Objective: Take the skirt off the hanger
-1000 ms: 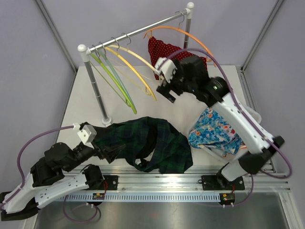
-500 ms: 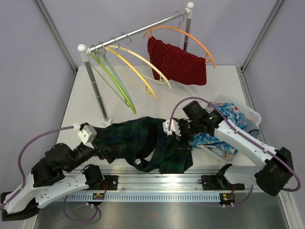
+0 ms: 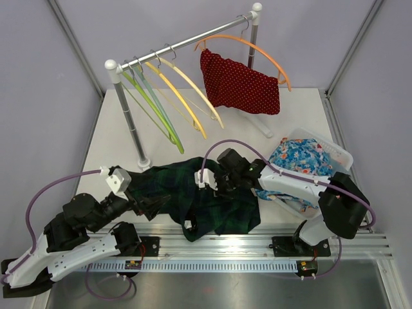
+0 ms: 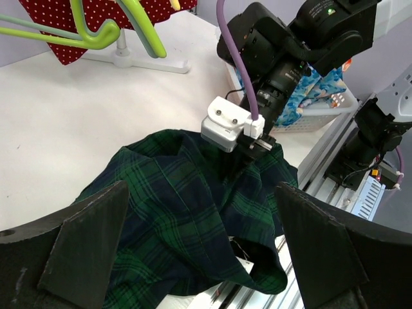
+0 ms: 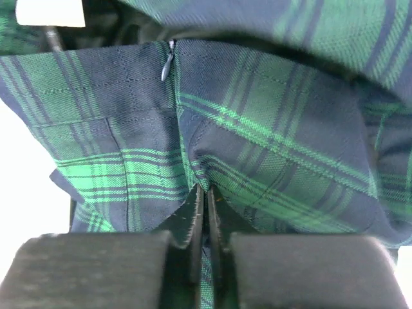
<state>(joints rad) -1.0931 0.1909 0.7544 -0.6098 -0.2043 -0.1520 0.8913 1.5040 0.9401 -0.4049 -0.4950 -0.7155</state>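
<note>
Plaid skirt (image 3: 238, 209): heaped on table (image 3: 116, 141), pinched by right gripper (image 5: 205, 193). Left gripper (image 4: 206, 244) spread wide. Nearby: basket (image 3: 338, 154), red skirt (image 3: 241, 84) on hanger (image 3: 257, 48).

Green plaid skirt (image 5: 270, 148), zipper (image 5: 168, 64) near top, fingers (image 5: 191, 225) pinching a fold

On the rack (image 3: 131, 119), a hung skirt (image 3: 239, 84) sits rightmost, hangers (image 3: 162, 108) leftward. Before the rack lies a second skirt (image 3: 238, 215), with a basket (image 3: 325, 145) front-right of the rack.
</note>
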